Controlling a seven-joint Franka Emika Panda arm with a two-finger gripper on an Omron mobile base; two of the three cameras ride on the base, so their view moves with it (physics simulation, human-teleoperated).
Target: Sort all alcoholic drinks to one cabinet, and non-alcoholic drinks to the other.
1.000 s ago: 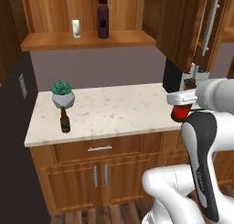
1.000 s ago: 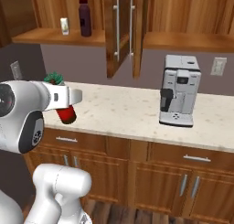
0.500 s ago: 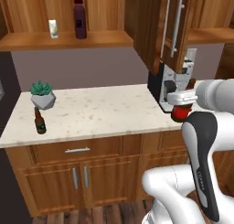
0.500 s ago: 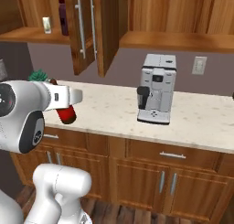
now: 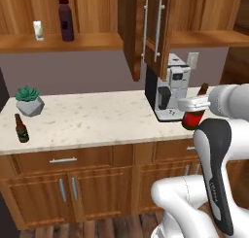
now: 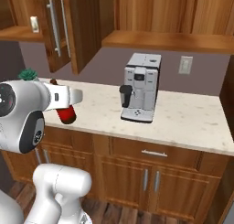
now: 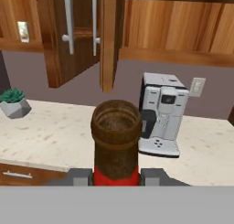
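The hand (image 7: 115, 176) grips a brown bottle (image 7: 116, 143) by its body; swinging toward the right cabinet, it could strike the coffee machine (image 7: 162, 114).

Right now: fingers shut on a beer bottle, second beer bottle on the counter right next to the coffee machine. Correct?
Not quite. The second beer bottle stands by the potted plant, far from the coffee machine, per the left base view. The fingers do grip a beer bottle.

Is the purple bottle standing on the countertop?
No, the purple bottle stands on the upper cabinet shelf, beside the white carton.
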